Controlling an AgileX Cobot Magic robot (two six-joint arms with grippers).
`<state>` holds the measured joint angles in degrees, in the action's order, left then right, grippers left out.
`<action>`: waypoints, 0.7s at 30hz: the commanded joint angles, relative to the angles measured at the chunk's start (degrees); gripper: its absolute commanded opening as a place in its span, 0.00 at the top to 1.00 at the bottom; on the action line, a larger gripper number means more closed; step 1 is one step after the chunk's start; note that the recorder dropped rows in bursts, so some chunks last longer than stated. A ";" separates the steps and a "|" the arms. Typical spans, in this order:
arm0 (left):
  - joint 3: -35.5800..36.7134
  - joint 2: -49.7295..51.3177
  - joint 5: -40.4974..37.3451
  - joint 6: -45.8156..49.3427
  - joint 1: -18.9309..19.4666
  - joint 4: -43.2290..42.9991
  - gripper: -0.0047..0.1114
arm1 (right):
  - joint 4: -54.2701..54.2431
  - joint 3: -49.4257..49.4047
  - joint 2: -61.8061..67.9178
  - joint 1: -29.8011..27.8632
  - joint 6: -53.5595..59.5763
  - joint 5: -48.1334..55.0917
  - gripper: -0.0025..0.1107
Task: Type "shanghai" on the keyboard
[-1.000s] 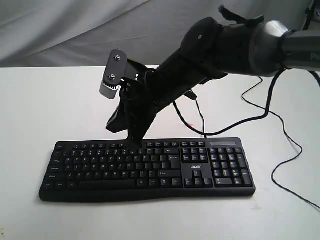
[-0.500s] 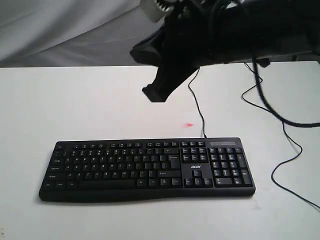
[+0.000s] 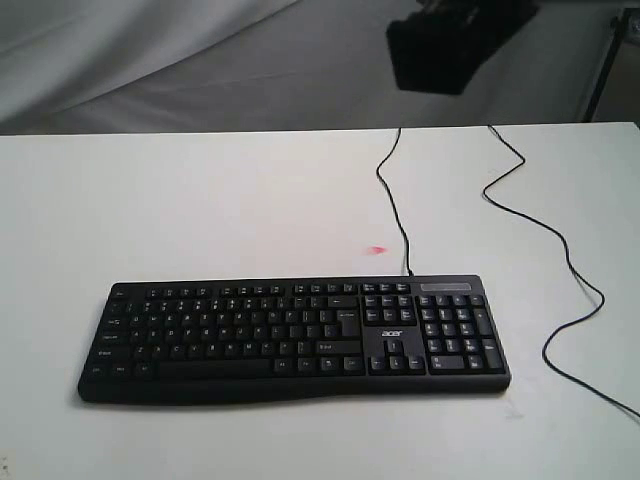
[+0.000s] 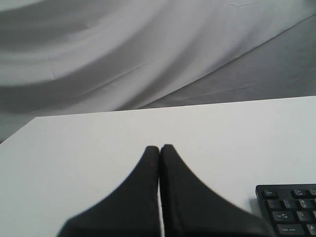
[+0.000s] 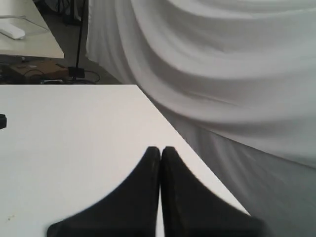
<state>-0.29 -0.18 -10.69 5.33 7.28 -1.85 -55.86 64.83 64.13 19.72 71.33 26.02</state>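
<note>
Wide black plastic keyboard point(image 3: 295, 340) lies flat near front edge of white table point(image 3: 150, 200), no arm touching it. Left gripper point(image 4: 159, 148) and right gripper point(image 5: 160, 149): fingers pressed together, nothing held. My worry: blunt closed tip clips neighbouring keys; thin black cable point(image 3: 395, 200) snags descending arm. Grey draped cloth point(image 3: 150, 60) behind.

We saw soft, even light across the white table point(image 3: 200, 200), the keyboard point(image 3: 290, 340) casting only a thin shadow. Up close, the left gripper point(image 4: 159, 148) and right gripper point(image 5: 161, 149) looked blurred; the backdrop point(image 3: 150, 60) lay dim grey.
</note>
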 commanded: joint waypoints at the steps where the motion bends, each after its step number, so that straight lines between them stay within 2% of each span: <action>1: 0.29 0.18 0.16 -0.16 -0.22 0.03 0.95 | -0.66 -0.44 -1.99 -0.30 -0.32 -0.99 0.98; 13: 0.29 0.18 0.16 -0.16 -0.22 0.03 0.95 | 3.15 -0.32 -8.45 -0.30 -0.73 -2.94 0.98; 21: 0.29 0.18 0.16 -0.16 -0.22 0.03 0.95 | 13.22 -0.32 -16.52 -0.30 -6.09 -2.71 0.98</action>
<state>-0.29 -0.18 -10.69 5.33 7.28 -1.85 -46.49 64.83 49.56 19.72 68.25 23.56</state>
